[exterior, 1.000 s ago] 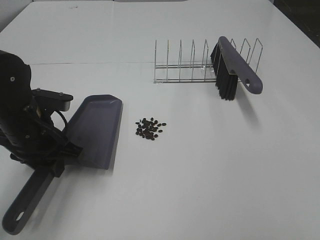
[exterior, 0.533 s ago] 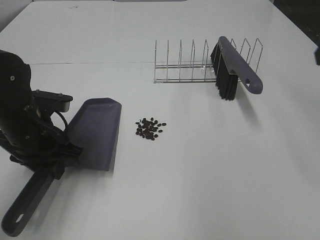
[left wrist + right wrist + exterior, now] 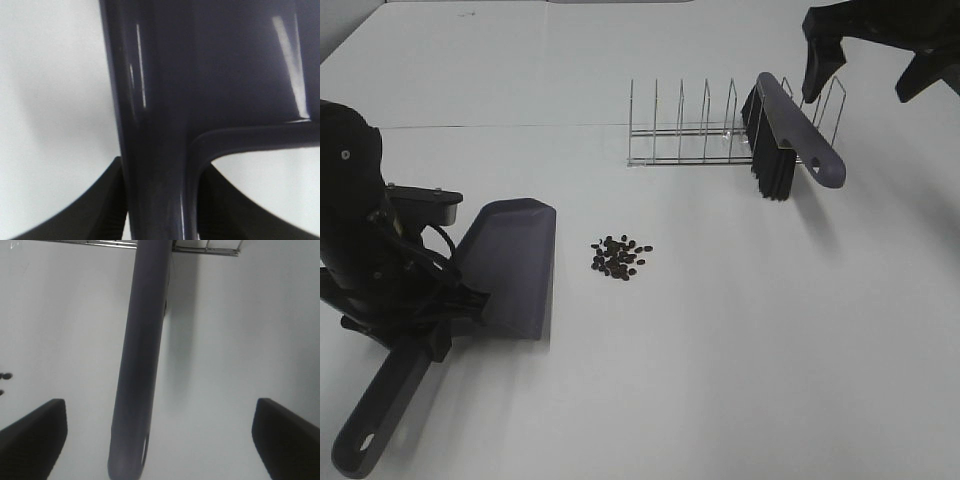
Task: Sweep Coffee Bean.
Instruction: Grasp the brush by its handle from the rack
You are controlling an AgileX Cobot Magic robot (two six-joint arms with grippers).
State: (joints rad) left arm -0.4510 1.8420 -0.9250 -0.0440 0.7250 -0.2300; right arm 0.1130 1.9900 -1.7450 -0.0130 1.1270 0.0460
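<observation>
The coffee beans lie in a small pile mid-table; a few show in the right wrist view. My left gripper is shut on the handle of the grey-purple dustpan, whose blade rests on the table left of the beans, apart from them. The left wrist view shows the handle between my fingers. The brush, with a grey-purple handle and black bristles, leans in the wire rack. My right gripper is open above it, and the brush handle lies below its spread fingers.
The wire rack has several empty slots to the left of the brush and shows at the edge of the right wrist view. The white table extends in front and to the right of the beans.
My right gripper has come into view at the top right, above the brush. The dustpan has shifted slightly left and toward the front, away from the beans.
</observation>
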